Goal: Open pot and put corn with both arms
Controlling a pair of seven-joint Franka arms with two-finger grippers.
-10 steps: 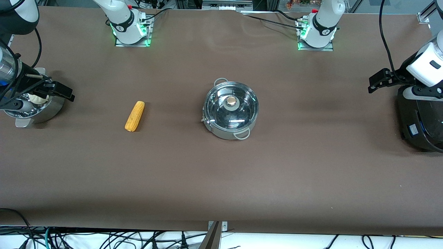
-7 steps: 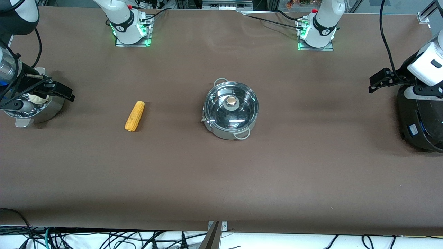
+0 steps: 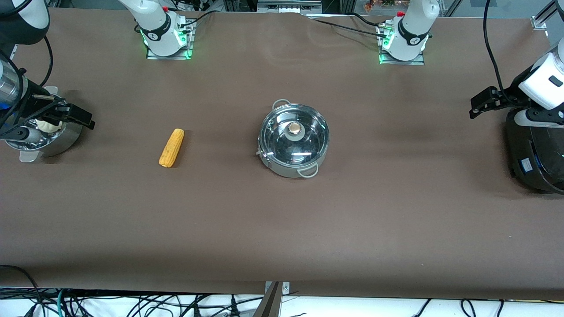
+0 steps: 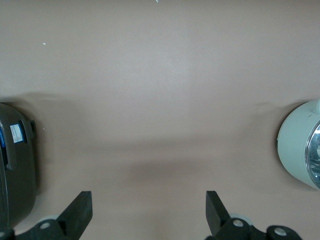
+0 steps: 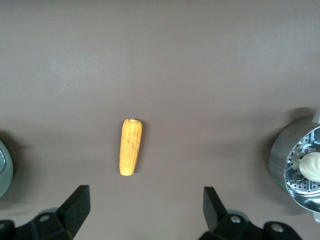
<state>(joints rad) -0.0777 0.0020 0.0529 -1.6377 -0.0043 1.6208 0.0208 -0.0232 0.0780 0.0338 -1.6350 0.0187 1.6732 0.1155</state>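
The steel pot stands mid-table with its glass lid and brass knob on it. The yellow corn lies flat on the table, toward the right arm's end from the pot. My right gripper hangs open and empty over the table between the pot and the steamer bowl. In the right wrist view the corn lies ahead of the spread fingers. My left gripper is open and empty over the table beside the rice cooker. The left wrist view shows the pot's wall off to one side.
A steel steamer bowl with a white bun sits at the right arm's end. A large black rice cooker sits at the left arm's end. Brown tabletop stretches between the pot and the front edge.
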